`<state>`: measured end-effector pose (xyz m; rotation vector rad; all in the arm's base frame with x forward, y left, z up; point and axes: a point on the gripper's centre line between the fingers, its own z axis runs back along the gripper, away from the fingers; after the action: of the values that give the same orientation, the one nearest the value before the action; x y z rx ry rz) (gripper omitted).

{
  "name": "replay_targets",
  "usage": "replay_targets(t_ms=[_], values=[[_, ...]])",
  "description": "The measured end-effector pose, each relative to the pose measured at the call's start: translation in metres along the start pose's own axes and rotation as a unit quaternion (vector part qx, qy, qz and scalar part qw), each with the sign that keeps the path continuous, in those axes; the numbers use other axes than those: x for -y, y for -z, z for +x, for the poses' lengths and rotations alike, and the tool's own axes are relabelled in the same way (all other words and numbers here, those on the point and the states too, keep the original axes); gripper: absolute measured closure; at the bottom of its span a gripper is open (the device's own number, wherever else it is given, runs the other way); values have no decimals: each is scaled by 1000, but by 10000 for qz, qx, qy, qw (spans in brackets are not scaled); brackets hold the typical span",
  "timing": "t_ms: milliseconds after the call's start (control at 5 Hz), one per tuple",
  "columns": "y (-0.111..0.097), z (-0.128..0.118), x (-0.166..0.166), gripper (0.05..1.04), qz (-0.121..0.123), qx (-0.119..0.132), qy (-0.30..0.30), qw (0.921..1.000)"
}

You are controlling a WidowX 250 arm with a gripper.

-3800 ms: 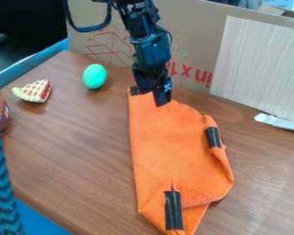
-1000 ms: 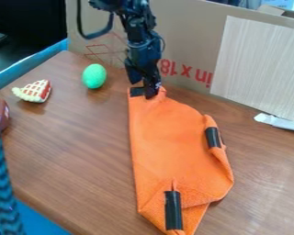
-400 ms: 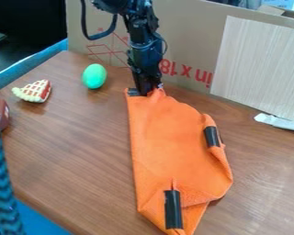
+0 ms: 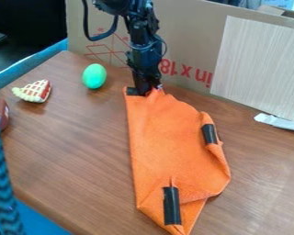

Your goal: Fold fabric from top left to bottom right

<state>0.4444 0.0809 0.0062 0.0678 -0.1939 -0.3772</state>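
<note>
The gripper (image 4: 145, 91) hangs at the far end of the orange fabric (image 4: 171, 147), shut on the fabric close to its top left corner, where the cloth bunches up into small creases. Black tape marks that corner beside the fingers, and more strips lie on the right edge and near the bottom tip. The fabric stretches from there towards the front of the table, its right edge and bottom part turned over in folds.
A green egg (image 4: 94, 76) and a toy pie slice (image 4: 33, 91) lie left of the arm. Cardboard (image 4: 186, 46) walls the table's (image 4: 70, 147) back edge. A white object (image 4: 278, 122) lies at the right; a blue braided cable rises at the left edge.
The gripper came down onto the fabric's top left corner and closed on it. Since then the fabric has shifted slightly up and to the left, its black strips moving along.
</note>
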Motion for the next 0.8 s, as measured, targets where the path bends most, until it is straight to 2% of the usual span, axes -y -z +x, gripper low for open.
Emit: replay_targets(t_ms=[200, 600, 800], values=[[0, -1, 1, 886, -30, -36, 11, 10000], [0, -2, 3, 306, -152, -10, 2, 9999], [-5, 1, -4, 99, -30, -17, -62, 10000]])
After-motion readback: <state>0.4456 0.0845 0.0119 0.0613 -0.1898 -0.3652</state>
